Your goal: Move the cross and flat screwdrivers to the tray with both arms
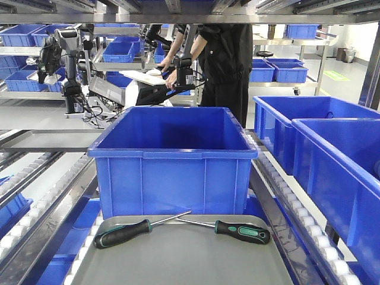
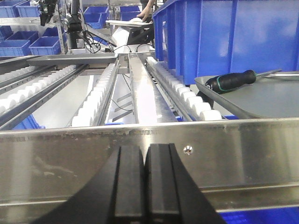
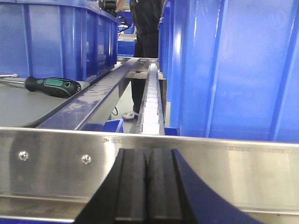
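Note:
Two black-and-green screwdrivers lie on the grey metal tray point(image 1: 178, 261) in front of the big blue crate. The left one point(image 1: 122, 233) points its shaft up to the right; the right one point(image 1: 242, 231) points its shaft to the left, and the two tips nearly meet. The left wrist view shows one screwdriver point(image 2: 230, 81) on the tray point(image 2: 266, 100) at upper right. The right wrist view shows the other point(image 3: 52, 86) at left. My left gripper point(image 2: 144, 161) and right gripper point(image 3: 146, 163) are both shut and empty, each low behind a steel rail, away from the tray.
A deep blue crate point(image 1: 172, 163) stands right behind the tray. More blue crates point(image 1: 320, 142) fill the right side. Roller conveyor rails point(image 2: 98, 93) run on both sides. A person in black point(image 1: 222, 59) works at a bench behind, beside another robot arm point(image 1: 68, 59).

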`<state>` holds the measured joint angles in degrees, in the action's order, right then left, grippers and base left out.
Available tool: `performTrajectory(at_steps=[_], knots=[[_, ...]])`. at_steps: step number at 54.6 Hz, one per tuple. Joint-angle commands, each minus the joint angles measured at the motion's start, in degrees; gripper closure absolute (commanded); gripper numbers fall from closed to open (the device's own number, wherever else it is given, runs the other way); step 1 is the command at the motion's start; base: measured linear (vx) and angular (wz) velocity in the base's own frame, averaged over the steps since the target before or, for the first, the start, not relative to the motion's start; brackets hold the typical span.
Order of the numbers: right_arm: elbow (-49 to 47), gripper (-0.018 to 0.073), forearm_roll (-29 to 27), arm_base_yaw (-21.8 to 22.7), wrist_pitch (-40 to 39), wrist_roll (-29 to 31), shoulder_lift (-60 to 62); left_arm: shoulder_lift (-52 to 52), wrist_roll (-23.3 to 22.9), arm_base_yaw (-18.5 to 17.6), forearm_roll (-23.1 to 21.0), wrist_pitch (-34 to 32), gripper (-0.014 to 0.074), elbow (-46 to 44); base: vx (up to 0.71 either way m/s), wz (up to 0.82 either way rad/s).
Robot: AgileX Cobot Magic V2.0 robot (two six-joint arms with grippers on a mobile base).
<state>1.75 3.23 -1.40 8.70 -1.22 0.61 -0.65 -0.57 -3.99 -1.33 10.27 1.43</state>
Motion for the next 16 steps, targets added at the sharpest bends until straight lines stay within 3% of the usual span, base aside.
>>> performTrajectory(at_steps=[1,16], knots=[[0.42,0.0569,0.71,0.36,-4.90,0.08,0.34,-0.69,-0.60,-0.03,-0.07,-4.32,0.0602,-1.32,0.00,0.00],[0.42,0.0569,0.71,0.36,-4.90,0.08,0.34,-0.69,-0.60,-0.03,-0.07,-4.32,0.0602,-1.32,0.00,0.00]])
